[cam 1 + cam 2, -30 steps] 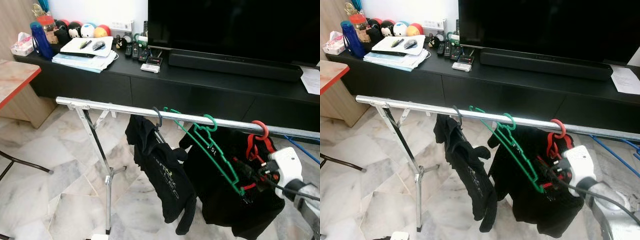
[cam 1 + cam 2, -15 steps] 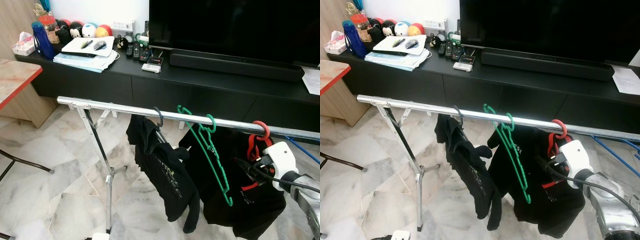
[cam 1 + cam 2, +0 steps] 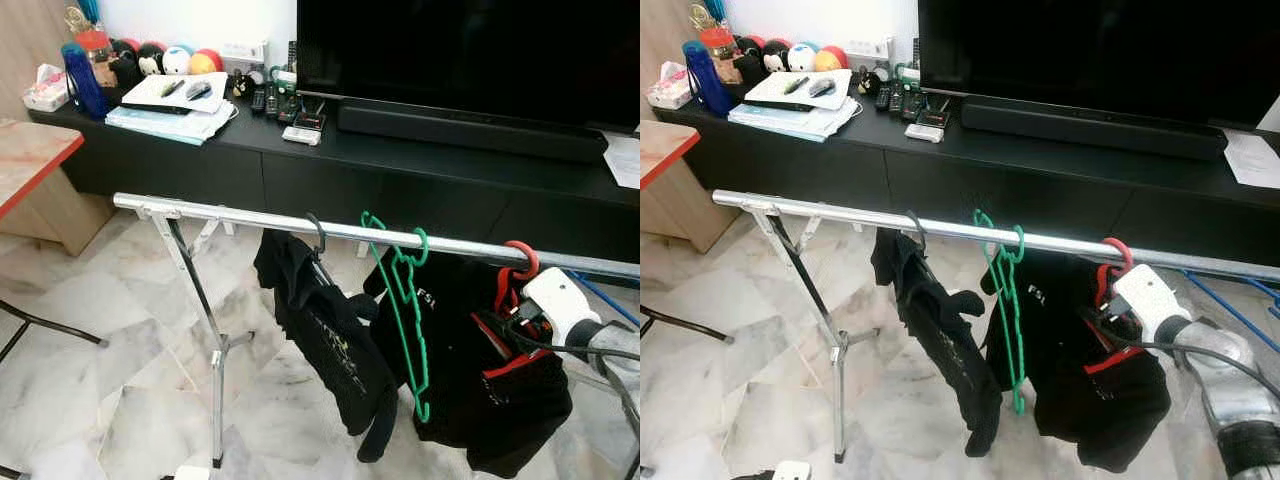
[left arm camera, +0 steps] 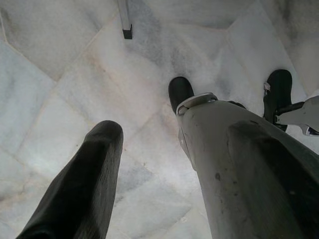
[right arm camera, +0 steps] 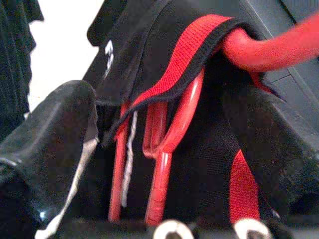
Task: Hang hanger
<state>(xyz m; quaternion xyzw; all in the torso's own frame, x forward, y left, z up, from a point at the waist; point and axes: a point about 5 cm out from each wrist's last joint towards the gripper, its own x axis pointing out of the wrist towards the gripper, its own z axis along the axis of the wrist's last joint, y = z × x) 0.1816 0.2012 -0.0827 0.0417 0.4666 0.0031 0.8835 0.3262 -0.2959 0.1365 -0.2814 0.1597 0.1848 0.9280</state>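
**A:** Where is the green hanger (image 3: 405,300)?

**B:** It hangs by its hook on the silver rail (image 3: 230,216), between the black shirt (image 3: 325,340) and the black and red shirt (image 3: 500,390). Nothing is on it. It looks hung up already.

**A:** How would it feel to hold?

**B:** I think it is light, thin and stiff, and a bit slippery. It would swing with a small push. The best place to hold it is the straight part under the hook.

**A:** What is the right end effector (image 3: 1102,318) doing?

**B:** It is by the red hanger (image 3: 520,262), close up against the red-trimmed shirt. Its fingers are spread apart with nothing pinched. It is apart from the green hanger.

**A:** And the left end effector (image 4: 149,164)?

**B:** It hangs down over the marble floor (image 3: 90,400), fingers spread wide, holding nothing.
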